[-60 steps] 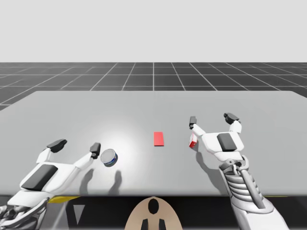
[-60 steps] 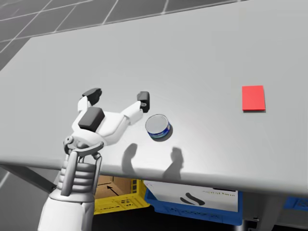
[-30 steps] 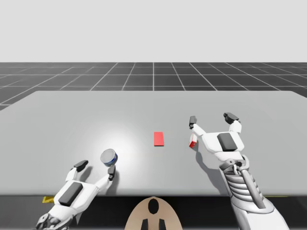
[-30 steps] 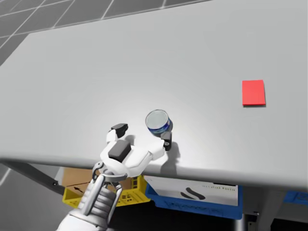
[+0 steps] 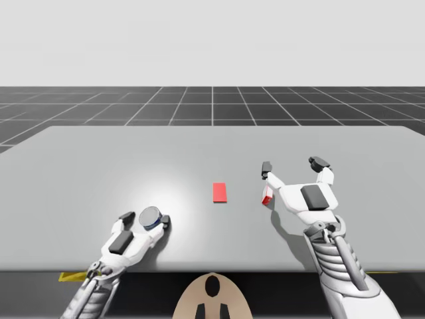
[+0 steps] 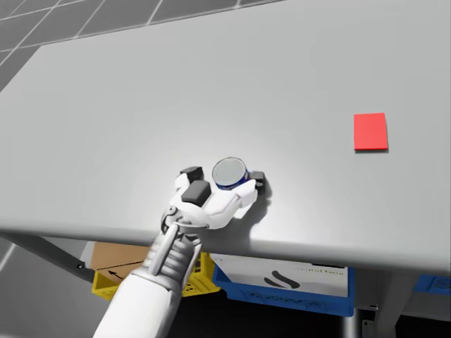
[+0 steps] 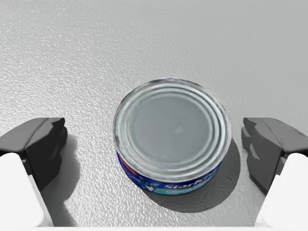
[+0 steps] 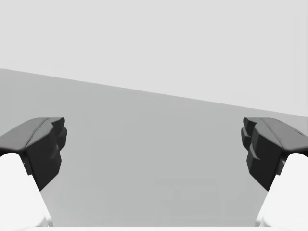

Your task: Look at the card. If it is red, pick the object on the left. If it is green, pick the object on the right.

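A red card (image 5: 220,192) (image 6: 371,132) lies flat at the table's middle. To its left stands a low blue can with a silver lid (image 5: 151,217) (image 6: 230,173) (image 7: 172,132). My left gripper (image 5: 145,218) (image 6: 224,176) (image 7: 154,144) is open around the can, one finger on each side with a gap between each pad and the can. To the card's right is a small red box (image 5: 267,195), partly hidden by my right hand. My right gripper (image 5: 293,165) (image 8: 154,144) is open with nothing between its fingers, and the box sits beside its left finger.
The can and my left hand are close to the table's near edge (image 6: 296,248). Under that edge the head view shows a yellow crate (image 6: 123,280), a cardboard box and a blue bin (image 6: 282,294). The grey tabletop (image 5: 212,146) stretches away behind the objects.
My left arm drew back to the near edge from left of the can, then came forward so its fingers flank the can. My head has turned slightly. The right arm has not moved.
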### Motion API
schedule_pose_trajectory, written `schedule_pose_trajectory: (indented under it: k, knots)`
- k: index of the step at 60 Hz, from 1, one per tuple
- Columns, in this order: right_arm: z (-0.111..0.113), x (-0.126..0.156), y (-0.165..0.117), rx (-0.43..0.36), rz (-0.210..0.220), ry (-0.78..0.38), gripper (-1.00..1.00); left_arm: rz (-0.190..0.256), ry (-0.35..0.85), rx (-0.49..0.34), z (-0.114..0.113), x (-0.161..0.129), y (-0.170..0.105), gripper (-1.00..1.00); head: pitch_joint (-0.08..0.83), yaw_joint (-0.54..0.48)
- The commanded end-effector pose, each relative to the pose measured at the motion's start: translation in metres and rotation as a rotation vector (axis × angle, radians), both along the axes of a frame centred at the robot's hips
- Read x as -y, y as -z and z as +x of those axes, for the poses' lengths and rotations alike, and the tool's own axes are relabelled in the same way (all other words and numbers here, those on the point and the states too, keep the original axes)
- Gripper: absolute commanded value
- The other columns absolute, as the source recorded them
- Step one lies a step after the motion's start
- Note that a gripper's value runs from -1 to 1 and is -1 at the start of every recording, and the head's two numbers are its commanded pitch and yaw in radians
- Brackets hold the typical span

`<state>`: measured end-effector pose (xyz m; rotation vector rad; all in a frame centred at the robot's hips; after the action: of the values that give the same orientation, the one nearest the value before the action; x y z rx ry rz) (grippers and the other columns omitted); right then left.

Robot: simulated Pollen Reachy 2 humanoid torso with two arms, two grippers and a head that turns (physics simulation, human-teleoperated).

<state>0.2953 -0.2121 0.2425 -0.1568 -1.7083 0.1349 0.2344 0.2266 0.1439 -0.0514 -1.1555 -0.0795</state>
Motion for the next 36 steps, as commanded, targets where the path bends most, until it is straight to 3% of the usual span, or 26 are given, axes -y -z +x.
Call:
schedule_pose_trajectory:
  k: [1, 2, 3, 4, 5, 6, 7, 18, 24, 36]
  knots:
    - [-0.0011, -0.0022, 0.0002, -0.002, 0.014, -0.004, -1.00, -0.044, -0.012, -0.044, 0.0065, 0.0131, 0.0087, -1.00, 0.769, 0.36]
    - [-0.0011, -0.0022, 0.0002, -0.002, 0.014, -0.005, -1.00, -0.046, -0.015, -0.044, 0.0064, 0.0132, 0.0087, -0.94, 0.769, 0.36]
    - [-0.0011, -0.0023, 0.0002, -0.003, 0.013, -0.005, -1.00, -0.047, -0.015, -0.046, 0.0067, 0.0139, 0.0088, -0.56, 0.768, 0.36]
    - [-0.0011, -0.0023, 0.0002, -0.003, 0.013, -0.005, -1.00, -0.047, -0.016, -0.045, 0.0064, 0.0142, 0.0088, -0.38, 0.768, 0.36]
    - [-0.0013, -0.0023, 0.0001, -0.003, 0.014, -0.005, -1.00, -0.048, -0.011, -0.047, 0.0060, 0.0153, 0.0094, 0.47, 0.767, 0.36]
    - [-0.0013, -0.0023, 0.0000, -0.003, 0.014, -0.005, -1.00, -0.046, -0.005, -0.049, 0.0056, 0.0158, 0.0096, 0.77, 0.767, 0.36]
    - [-0.0013, -0.0022, 0.0000, -0.003, 0.014, -0.005, -1.00, -0.046, -0.003, -0.049, 0.0051, 0.0163, 0.0097, 0.93, 0.765, 0.36]
    - [-0.0019, -0.0020, -0.0009, -0.002, 0.018, -0.006, -1.00, -0.045, 0.005, -0.052, 0.0018, 0.0176, 0.0089, 0.98, 0.732, 0.36]
    - [-0.0020, -0.0020, -0.0012, -0.002, 0.022, -0.006, -1.00, -0.039, 0.011, -0.049, 0.0005, 0.0185, 0.0084, 0.98, 0.658, 0.37]
    - [-0.0025, -0.0025, -0.0003, -0.007, 0.024, -0.011, -1.00, -0.016, 0.019, -0.053, -0.0009, 0.0187, 0.0104, 0.92, 0.413, 0.38]
